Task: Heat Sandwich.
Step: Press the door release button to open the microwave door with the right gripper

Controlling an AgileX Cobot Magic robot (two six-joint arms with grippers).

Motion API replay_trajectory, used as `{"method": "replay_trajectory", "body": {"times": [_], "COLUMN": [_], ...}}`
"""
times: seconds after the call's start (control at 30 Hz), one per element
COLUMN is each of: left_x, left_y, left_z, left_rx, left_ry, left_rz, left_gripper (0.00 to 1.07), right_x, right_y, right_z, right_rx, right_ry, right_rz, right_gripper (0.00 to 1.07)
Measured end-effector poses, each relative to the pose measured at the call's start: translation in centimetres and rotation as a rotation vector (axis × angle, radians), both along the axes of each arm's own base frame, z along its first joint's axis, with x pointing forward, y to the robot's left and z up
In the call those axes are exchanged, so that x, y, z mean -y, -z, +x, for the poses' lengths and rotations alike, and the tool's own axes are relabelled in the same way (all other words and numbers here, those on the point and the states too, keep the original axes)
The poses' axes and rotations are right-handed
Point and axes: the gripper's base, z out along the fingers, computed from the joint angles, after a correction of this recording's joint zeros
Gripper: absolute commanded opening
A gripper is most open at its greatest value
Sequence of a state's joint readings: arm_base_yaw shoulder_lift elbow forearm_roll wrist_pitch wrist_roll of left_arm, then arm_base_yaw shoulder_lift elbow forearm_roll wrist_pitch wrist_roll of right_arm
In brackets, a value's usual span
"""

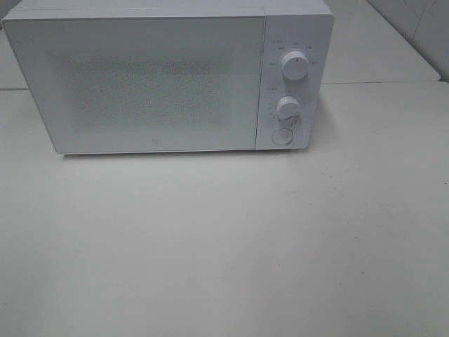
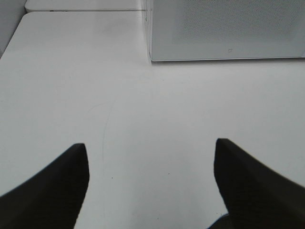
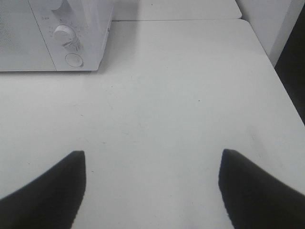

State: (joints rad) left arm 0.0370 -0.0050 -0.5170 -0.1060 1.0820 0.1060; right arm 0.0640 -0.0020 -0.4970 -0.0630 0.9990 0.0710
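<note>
White microwave (image 1: 154,77) near rear edge, broad tabletop (image 1: 224,246) before it; L claw (image 2: 150,143), R claw (image 3: 152,151) agape.

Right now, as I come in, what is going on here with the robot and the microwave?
Nothing is being handled at this moment. The microwave stands on the table with its door shut. The left gripper and the right gripper are both open and empty, above the table in front of the microwave. No sandwich shows in any view.
</note>
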Motion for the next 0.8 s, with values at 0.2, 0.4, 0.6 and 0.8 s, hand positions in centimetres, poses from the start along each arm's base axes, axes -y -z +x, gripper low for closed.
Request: {"method": "replay_trajectory", "body": {"times": [0.2, 0.4, 0.6, 0.8], "left_x": [0.0, 0.0, 0.0, 0.0], "left_y": [0.0, 0.0, 0.0, 0.0], "left_z": [0.0, 0.0, 0.0, 0.0], "left_rx": [0.0, 0.0, 0.0, 0.0], "left_ry": [0.0, 0.0, 0.0, 0.0], "left_rz": [0.0, 0.0, 0.0, 0.0], "left_gripper": [0.7, 0.7, 0.7, 0.7], "right_x": [0.0, 0.0, 0.0, 0.0], "right_y": [0.0, 0.0, 0.0, 0.0], "right_z": [0.0, 0.0, 0.0, 0.0], "right_rx": [0.0, 0.0, 0.0, 0.0], "right_ry": [0.0, 0.0, 0.0, 0.0], "right_rz": [0.0, 0.0, 0.0, 0.0], "right_gripper": [0.75, 0.75, 0.75, 0.75]}}
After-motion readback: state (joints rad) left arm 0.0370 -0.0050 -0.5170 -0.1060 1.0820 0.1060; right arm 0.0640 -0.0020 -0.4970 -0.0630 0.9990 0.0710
